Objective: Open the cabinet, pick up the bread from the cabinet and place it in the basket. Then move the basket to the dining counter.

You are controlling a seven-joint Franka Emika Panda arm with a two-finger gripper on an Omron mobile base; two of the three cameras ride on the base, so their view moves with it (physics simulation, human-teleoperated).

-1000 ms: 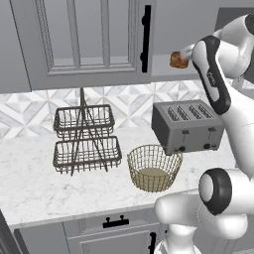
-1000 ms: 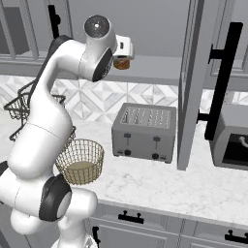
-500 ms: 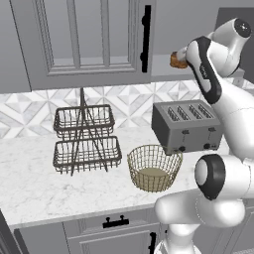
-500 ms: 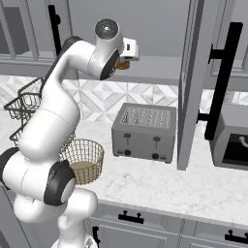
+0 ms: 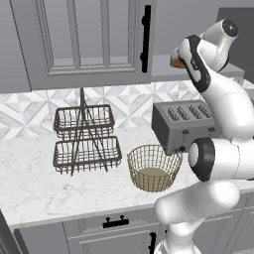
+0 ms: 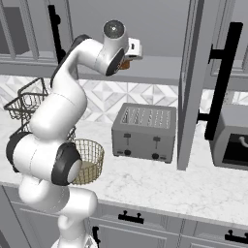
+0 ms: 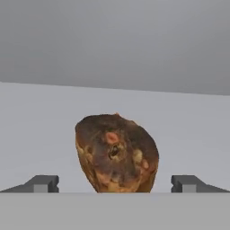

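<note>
The bread (image 7: 117,152), a small brown loaf with dark crust, lies on the floor of the open grey cabinet (image 6: 160,70). My gripper (image 7: 115,183) is open, with one fingertip on each side of the loaf and a gap to it on both sides. In the base views the hand reaches into the cabinet at the bread (image 5: 175,62) (image 6: 125,64). The cabinet's open door (image 6: 189,82) stands edge-on with its black bar handle (image 6: 220,82). The gold wire basket (image 5: 154,168) (image 6: 91,162) sits on the marble worktop below, with nothing in it. The dining counter is out of view.
A grey toaster (image 5: 183,124) (image 6: 145,131) stands right of the basket, directly under the open cabinet. A dark two-tier wire rack (image 5: 87,139) is on the left. The neighbouring cabinet door (image 5: 84,39) is shut. A microwave (image 6: 235,143) sits at the far right.
The arm has stretched up and further into the cabinet, bringing the hand close to the bread. The bread and the basket have not moved.
</note>
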